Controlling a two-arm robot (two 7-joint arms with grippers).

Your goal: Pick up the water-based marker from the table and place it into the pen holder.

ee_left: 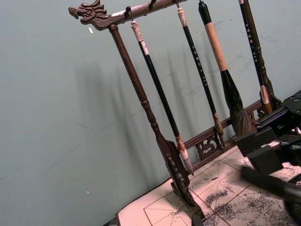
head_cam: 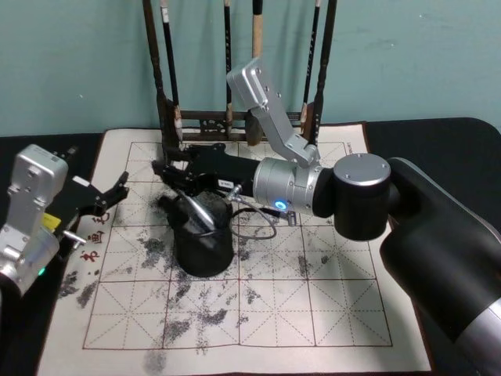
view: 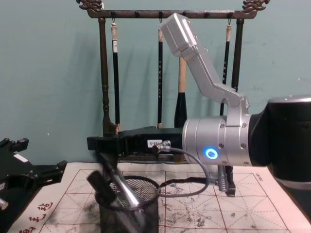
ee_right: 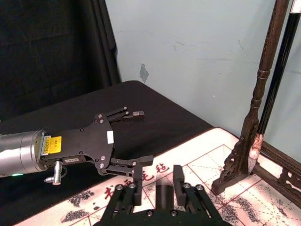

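Jaws of the right gripper [head_cam: 168, 174] stand apart and empty just above the holder [head_cam: 202, 239] at frame centre, where two markers slant inside the rim. Left gripper [head_cam: 117, 190], open and idle at frame left, leaves room to withdraw; rack [head_cam: 235, 117] close behind.

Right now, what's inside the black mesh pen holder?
The pen holder has two slanted markers inside, upper ends poking above the rim. The right claw hovers just above, open. Its mesh hides the markers' lower ends and the bottom.
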